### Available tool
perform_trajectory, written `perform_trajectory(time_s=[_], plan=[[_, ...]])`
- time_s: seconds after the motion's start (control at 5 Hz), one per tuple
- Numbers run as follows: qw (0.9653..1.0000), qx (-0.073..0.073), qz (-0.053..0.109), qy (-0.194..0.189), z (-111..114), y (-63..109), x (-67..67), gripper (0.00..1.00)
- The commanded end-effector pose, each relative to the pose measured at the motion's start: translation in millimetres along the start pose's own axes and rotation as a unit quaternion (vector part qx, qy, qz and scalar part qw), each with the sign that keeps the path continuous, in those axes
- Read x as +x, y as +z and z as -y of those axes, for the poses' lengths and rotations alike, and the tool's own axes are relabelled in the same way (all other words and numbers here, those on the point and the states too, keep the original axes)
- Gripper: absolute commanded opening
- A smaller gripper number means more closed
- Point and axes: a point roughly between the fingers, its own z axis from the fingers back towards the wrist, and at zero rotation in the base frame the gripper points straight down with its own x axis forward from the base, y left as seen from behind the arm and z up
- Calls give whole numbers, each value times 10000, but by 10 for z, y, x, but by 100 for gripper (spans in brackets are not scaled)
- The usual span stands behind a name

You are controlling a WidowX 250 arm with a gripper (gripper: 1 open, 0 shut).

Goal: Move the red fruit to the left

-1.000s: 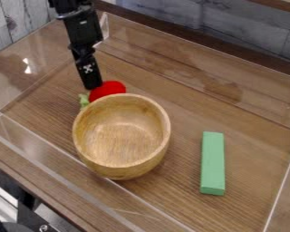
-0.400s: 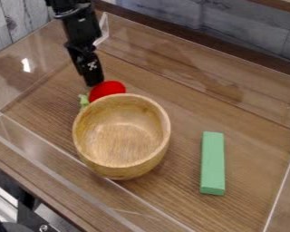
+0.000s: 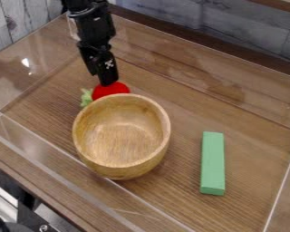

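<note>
The wooden table (image 3: 232, 82) fills the view, ringed by a low clear wall. On it, at the centre, sits the wooden bowl (image 3: 120, 136), broad, shallow and empty. Off to its right and well apart lies the long green block (image 3: 213, 162), flat on the boards.

The black arm comes down from the top left, and its gripper (image 3: 105, 74) points steeply downward with the fingers closed or nearly so and holding nothing. The tips hang just above the red fruit (image 3: 109, 91), close to its top; whether they touch it cannot be told from this view.

The red fruit is the smallest thing here. It rests on the table just behind the bowl's far-left rim, apparently touching it or nearly so, with its light-green leafy end sticking out to the left.

Judging by its matte look and size, the fruit is probably a light, soft plush or felt toy, likely to squash under a firm pinch but unlikely to break. The trouble is its shape: round, it may roll or squirt out from between the fingers (the bowl's rim so close behind leaves little room on that side). The safest hold looks to be across the widest part of the red body, fingers either side, clear of the leaf.
</note>
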Motion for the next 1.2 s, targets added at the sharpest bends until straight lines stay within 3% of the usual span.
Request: perform_trajectory(time_s=[0.0,0.4,0.8,1.0], plan=[[9992,337,192,79,-83,82,84,100],[9992,301,54,265,-114,70,23,100],[9995,232,-137,154,19,-66,35,100],[9995,221,-193,113,-59,-87,28,0]])
